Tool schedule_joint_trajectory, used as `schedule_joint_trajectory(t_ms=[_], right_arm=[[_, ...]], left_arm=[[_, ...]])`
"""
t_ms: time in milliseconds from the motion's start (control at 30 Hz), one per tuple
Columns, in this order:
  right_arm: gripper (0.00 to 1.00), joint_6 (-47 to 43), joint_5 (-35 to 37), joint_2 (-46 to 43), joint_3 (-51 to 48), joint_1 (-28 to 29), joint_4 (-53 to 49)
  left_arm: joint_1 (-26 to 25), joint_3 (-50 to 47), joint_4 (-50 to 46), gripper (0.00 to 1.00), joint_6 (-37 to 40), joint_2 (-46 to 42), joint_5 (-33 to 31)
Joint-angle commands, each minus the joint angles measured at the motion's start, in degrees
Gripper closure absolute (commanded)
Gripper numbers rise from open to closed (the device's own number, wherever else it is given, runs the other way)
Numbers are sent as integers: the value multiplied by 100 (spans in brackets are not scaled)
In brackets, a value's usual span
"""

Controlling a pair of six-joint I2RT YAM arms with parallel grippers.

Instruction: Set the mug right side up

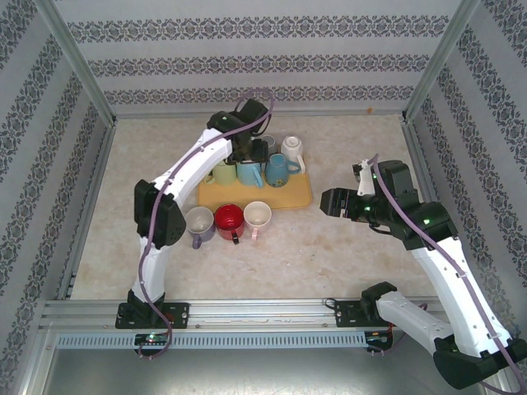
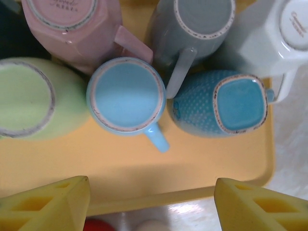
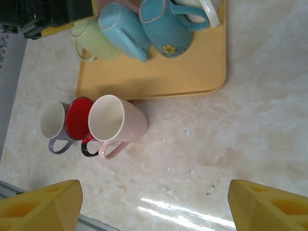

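The light blue mug stands upside down on the yellow tray. It sits in the middle of the left wrist view, base up, with its handle pointing to the lower right of the frame. I take it to be the mug in hand, since it lies centred ahead of the left gripper. That gripper hangs over the tray's near edge, its yellow fingers spread wide with nothing between them.

The mug is crowded, so the approach needs care. The green mug sits just beside it on the left and the teal dotted mug on the right. The pink mug and the handle of the grey-blue mug press in from above. I judge it best to come straight down and close on the body, clear of the handle. The mug should then be lifted well free of its neighbours before it is rotated.

The tray holds seven mugs, the white mug at upper right included. All are inverted, so nothing can sit in them.

At the left of the right wrist view, three mugs stand upright on the table: a grey mug, a red mug and a pale pink mug. All three look empty.

The right gripper hovers over the table with its jaws wide and holds nothing.
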Motion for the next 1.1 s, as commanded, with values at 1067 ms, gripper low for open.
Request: schedule_joint_trajectory(t_ms=[1067], right_arm=[[21, 475, 29, -686, -921, 29, 96]], left_arm=[[437, 1630, -278, 18, -1761, 1707, 149]])
